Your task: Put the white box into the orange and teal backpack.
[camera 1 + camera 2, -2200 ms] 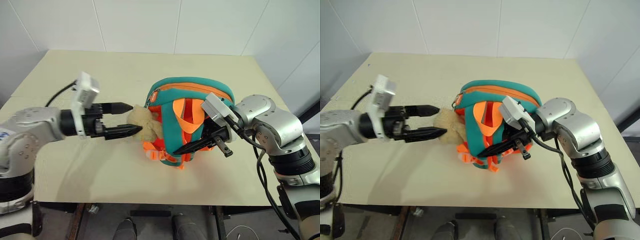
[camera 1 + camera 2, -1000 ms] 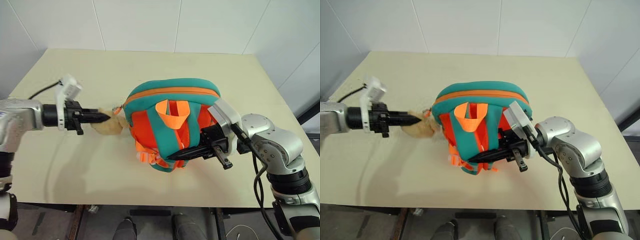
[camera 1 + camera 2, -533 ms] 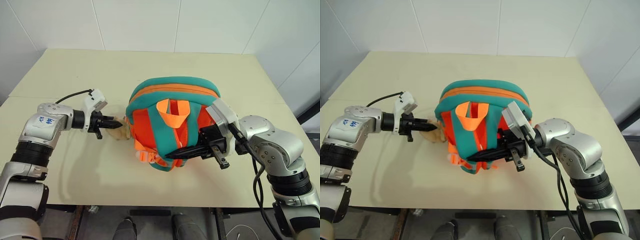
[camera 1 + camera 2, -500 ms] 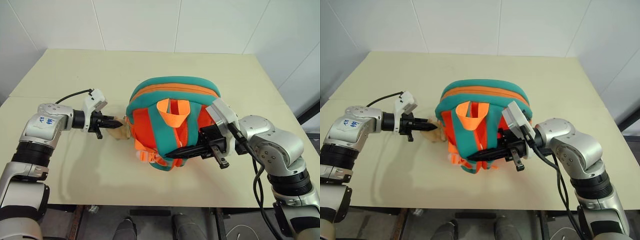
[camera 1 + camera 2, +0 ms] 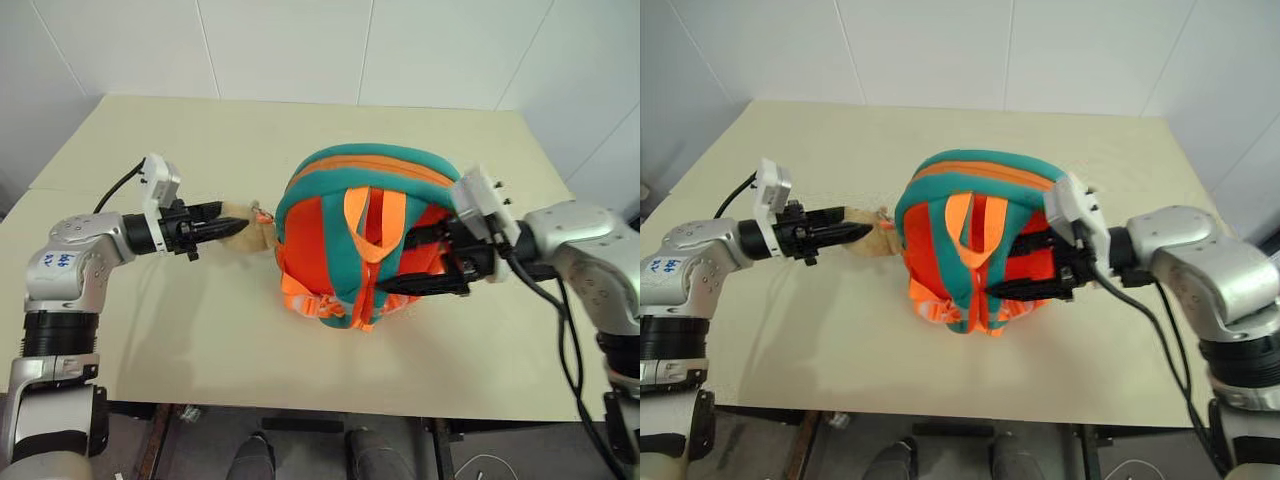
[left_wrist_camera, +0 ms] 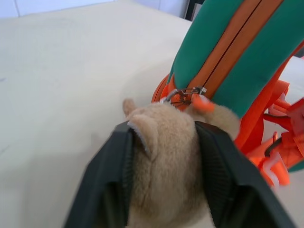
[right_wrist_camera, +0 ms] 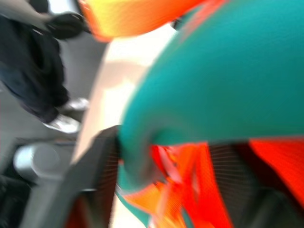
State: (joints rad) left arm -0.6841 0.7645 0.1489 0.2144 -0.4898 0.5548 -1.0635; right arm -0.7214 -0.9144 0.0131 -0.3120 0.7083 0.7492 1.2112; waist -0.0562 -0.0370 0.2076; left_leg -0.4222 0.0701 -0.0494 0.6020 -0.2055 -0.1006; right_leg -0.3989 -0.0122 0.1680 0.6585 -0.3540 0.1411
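Orange and teal backpack (image 5: 365,235) between hands, left hand (image 5: 228,228) parted around plush head (image 6: 166,161), right hand (image 5: 405,262) spread wide around strap.

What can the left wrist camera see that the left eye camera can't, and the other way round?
Only the left wrist view shows close up the small metal zipper pull at the end of the backpack's zipper, just past the plush animal head.

Only the left eye view shows the whole table and the right gripper with its fingers spread at the backpack's side.

Both show the left gripper with its fingers either side of the plush head, and the orange and teal backpack.
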